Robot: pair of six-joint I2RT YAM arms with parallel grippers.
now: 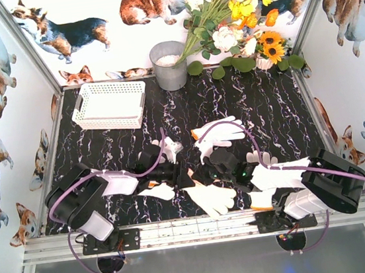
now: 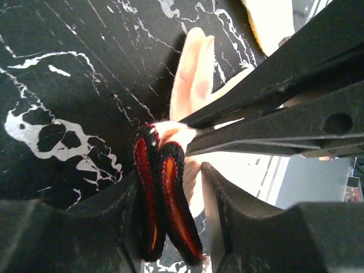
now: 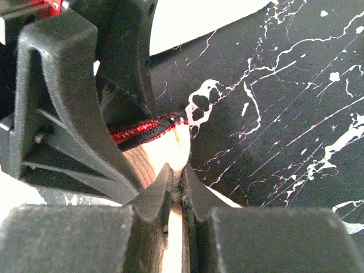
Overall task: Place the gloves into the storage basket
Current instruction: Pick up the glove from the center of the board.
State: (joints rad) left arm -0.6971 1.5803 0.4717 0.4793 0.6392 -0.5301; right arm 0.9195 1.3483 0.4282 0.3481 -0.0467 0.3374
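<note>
Both grippers meet at one white glove (image 1: 211,198) near the table's front middle. My right gripper (image 3: 175,170) is shut, pinching the glove's white fabric (image 3: 165,149) just behind the cuff. The red-orange trimmed cuff (image 2: 166,193) stands between the fingers of my left gripper (image 2: 170,177). The cuff lies against the left finger, and a gap shows on the right side. The right gripper's black fingers (image 2: 273,108) cross the left wrist view. More gloves lie at the centre (image 1: 217,133), beside the left gripper (image 1: 170,148) and by the right arm (image 1: 282,174). The storage basket (image 1: 109,105) stands at the back left.
A grey metal bucket (image 1: 169,65) stands at the back centre, next to a bunch of artificial flowers (image 1: 234,17). White side walls with dog pictures close in the black marble table (image 1: 264,100). Purple cables loop over both arms.
</note>
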